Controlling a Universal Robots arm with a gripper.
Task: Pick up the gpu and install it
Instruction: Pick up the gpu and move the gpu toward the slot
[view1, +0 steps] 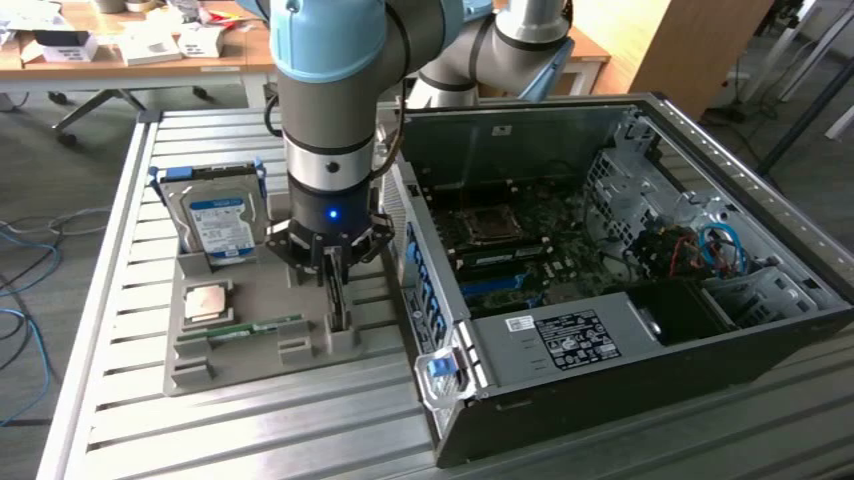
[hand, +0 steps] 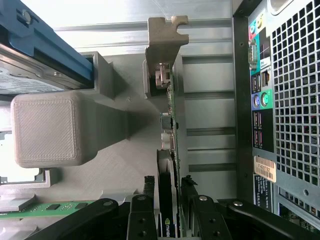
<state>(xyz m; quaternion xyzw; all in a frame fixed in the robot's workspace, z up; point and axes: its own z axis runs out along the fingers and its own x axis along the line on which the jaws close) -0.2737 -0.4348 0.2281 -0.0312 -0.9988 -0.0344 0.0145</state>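
two fingers (hand: 148, 186) of the gripper (hand: 168, 182) stand open on either side of the gpu (hand: 169, 116), wrist view.

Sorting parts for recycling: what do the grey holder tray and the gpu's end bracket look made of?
The holder tray: matte grey plastic, likely 3D-printed, going by its fine layer ridges. The bracket of the gpu: seemingly thin bare sheet metal, dull silver, bent and notched at its tip.

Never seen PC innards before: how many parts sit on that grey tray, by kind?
hard drive: 1
gpu: 1
memory stick: 1
square tan chip: 1
Total: 4
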